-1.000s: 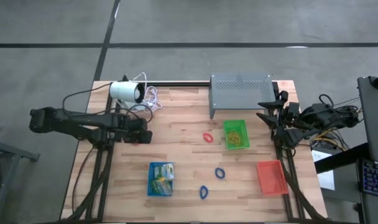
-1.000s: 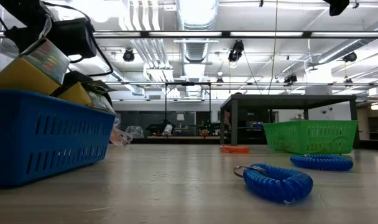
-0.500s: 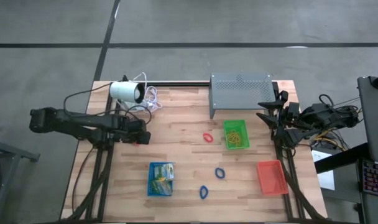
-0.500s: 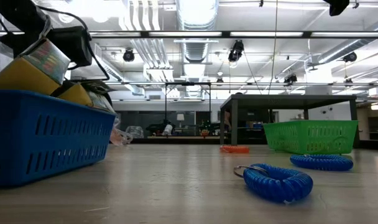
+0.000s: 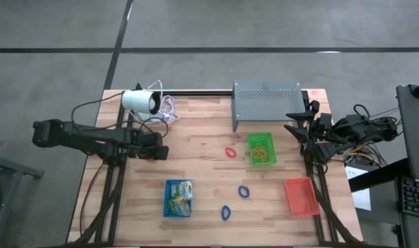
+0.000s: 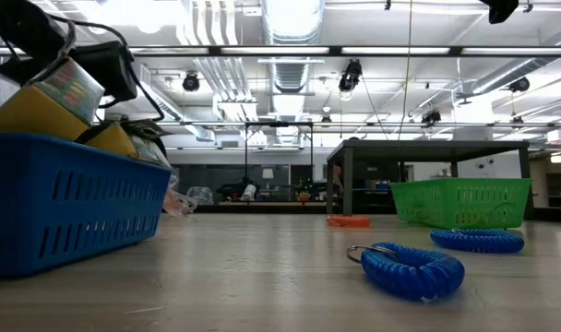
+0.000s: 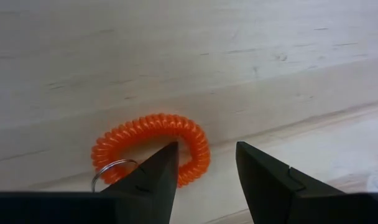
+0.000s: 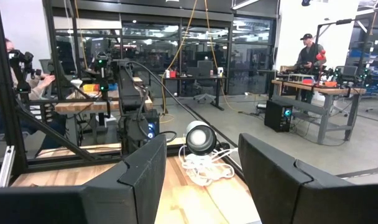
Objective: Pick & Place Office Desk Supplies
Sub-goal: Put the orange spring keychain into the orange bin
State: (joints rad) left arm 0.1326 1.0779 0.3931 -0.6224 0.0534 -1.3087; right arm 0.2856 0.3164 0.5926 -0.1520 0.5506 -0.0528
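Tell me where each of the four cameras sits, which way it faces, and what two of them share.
High: overhead, straight down on the table, both arms.
Low: table height, level past the blue tray and blue coils; arm parts overhead.
Left wrist: down at an orange coil beside the left gripper, fingers open.
Right wrist: right gripper open, facing the white cylinder, also in the high view.

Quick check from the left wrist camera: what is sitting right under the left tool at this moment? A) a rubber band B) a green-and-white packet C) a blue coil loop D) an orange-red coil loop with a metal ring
D: the left wrist view shows the open left tool poised over an orange-red coil loop with a metal ring, lying on the wooden table.
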